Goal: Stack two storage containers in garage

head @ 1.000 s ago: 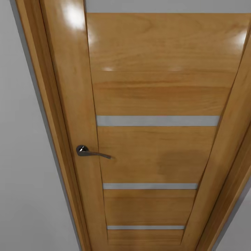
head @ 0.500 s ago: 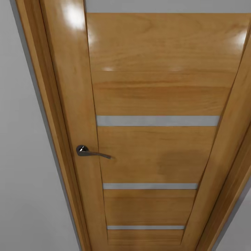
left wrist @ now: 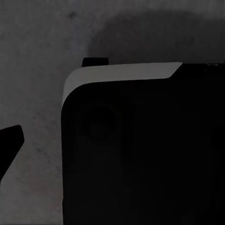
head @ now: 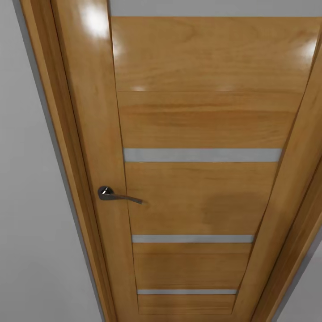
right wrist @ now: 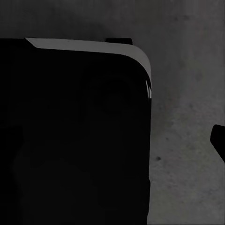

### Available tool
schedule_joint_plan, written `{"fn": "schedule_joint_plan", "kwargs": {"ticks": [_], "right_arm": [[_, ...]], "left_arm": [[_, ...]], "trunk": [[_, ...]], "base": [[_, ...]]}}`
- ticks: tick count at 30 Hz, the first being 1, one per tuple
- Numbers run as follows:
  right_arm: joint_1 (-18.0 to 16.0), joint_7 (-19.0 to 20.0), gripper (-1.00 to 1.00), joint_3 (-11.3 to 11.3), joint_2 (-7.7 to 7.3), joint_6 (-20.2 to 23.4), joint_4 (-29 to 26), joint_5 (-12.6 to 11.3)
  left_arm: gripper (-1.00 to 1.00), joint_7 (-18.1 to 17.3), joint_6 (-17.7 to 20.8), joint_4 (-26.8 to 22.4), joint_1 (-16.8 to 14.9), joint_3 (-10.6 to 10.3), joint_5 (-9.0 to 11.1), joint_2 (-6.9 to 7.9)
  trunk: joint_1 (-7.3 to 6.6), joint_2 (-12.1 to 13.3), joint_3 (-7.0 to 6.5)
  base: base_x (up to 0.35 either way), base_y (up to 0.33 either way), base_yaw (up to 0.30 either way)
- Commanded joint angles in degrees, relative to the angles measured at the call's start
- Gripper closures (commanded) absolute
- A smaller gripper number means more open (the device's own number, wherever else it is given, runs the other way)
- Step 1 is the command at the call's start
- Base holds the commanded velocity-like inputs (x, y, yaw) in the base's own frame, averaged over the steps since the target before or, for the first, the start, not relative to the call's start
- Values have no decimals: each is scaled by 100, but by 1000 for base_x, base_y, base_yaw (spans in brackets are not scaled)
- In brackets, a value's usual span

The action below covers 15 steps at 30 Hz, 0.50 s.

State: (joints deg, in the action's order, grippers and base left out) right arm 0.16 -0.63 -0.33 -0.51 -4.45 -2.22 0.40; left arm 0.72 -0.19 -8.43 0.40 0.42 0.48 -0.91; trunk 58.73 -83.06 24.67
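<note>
1. We see a big wooden door (head: pixel 201 179) right in front of us in the head view. It is shiny and honey-brown.
2. The door has a dark metal handle (head: pixel 117 195). The handle sits on the door's left side, about halfway down, and its lever points toward the middle of the door.
3. Three thin grey strips (head: pixel 202 154) run across the door. One is just above the handle's height, and two are below it.
4. A wooden frame (head: pixel 49 134) runs down beside the door's handle side. Past the frame is a plain grey wall (head: pixel 22 223).
5. In the left wrist view we see a big black part of the robot with a pale edge (left wrist: pixel 122 72). Under it is the dark grey speckled floor (left wrist: pixel 37 56).
6. In the right wrist view we see the same kind of black part with a pale edge (right wrist: pixel 84 45), over that floor (right wrist: pixel 187 93).
7. We cannot tell if the left hand or the right hand is open or closed, or if they hold anything.
8. We cannot tell where the two storage containers are.
</note>
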Motion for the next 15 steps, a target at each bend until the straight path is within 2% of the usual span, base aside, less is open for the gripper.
{"fn": "schedule_joint_plan", "kwargs": {"ticks": [1, 8, 10, 11, 12, 15], "right_arm": [[2, -3, -100, 0, 3, -8, -9, 9], [2, 2, -100, 6, -6, 2, -24, 17], [2, 25, -100, 16, -22, 12, -275, 28], [2, 35, -100, 32, -23, 33, -477, 39], [2, 51, -100, 48, -14, 170, -1217, 54], [-2, 44, -100, 50, -14, 542, -1830, 56]], "left_arm": [[-100, 8, -1, -17, 3, 3, 5, 1], [-100, 8, 28, -179, 3, 2, 5, -3], [-100, 8, 39, -288, 3, 2, 5, -6], [-100, 8, 34, -293, 5, 2, 5, -3], [-100, 5, 21, -299, 4, 2, 5, 3], [-100, 3, 19, -301, 3, 2, 5, 3]], "trunk": [[0, -2, 4], [0, -2, 4], [0, -2, 4], [0, -2, 4], [0, -2, 4], [0, -2, 4]], "base": [[0, 0, 0], [0, 0, 0], [0, 0, 0], [0, 0, 0], [0, 0, 0], [0, 0, 0]]}}
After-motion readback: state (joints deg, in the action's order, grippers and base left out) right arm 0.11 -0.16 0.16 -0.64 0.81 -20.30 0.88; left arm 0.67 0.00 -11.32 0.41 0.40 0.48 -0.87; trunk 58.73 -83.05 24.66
